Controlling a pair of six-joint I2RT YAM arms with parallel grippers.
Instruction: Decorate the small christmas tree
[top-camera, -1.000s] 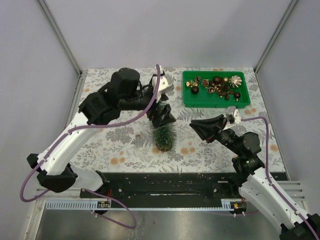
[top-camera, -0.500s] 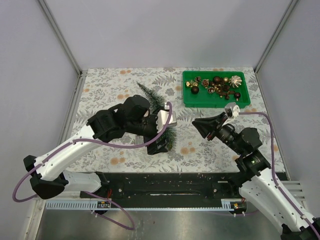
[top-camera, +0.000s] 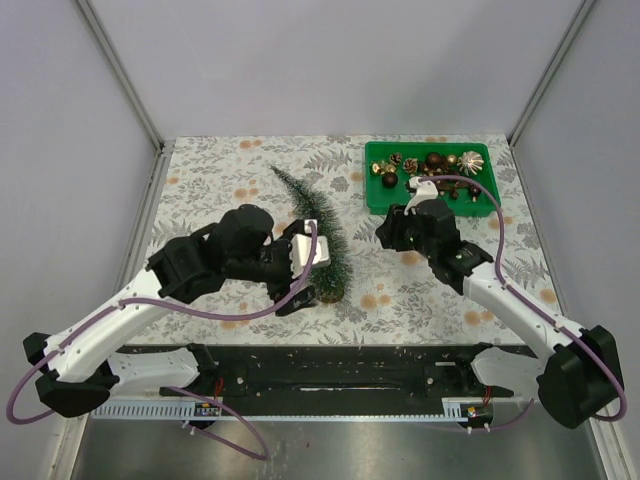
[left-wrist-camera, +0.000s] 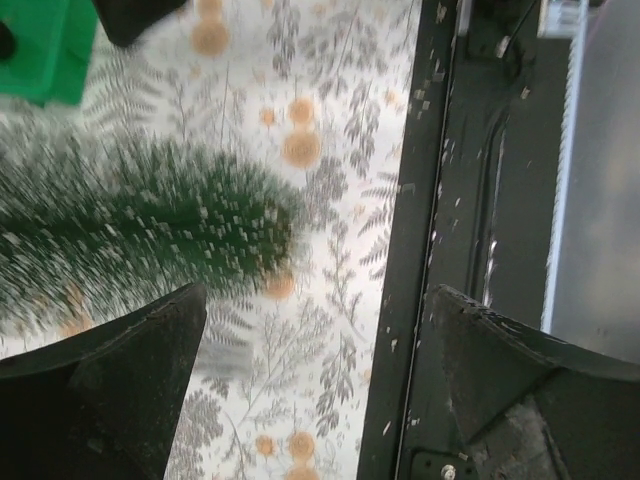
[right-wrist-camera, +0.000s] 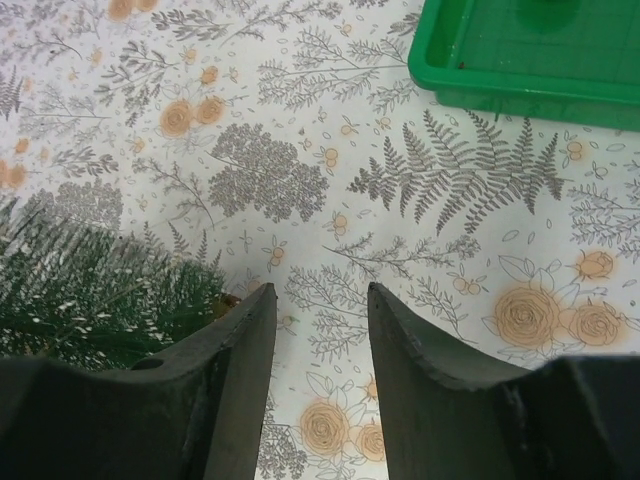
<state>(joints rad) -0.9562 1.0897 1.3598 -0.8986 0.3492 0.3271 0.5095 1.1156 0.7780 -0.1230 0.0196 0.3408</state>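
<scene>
Floral tabletop (top-camera: 420, 292) shows between small christmas tree (top-camera: 315, 230) and green tray (top-camera: 480, 207); left claw (left-wrist-camera: 315, 295) and right claw (right-wrist-camera: 322, 295) both spread, empty.

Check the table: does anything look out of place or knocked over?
Yes. The small christmas tree appears to lie on its side rather than stand on its base, tip toward the far left.
</scene>
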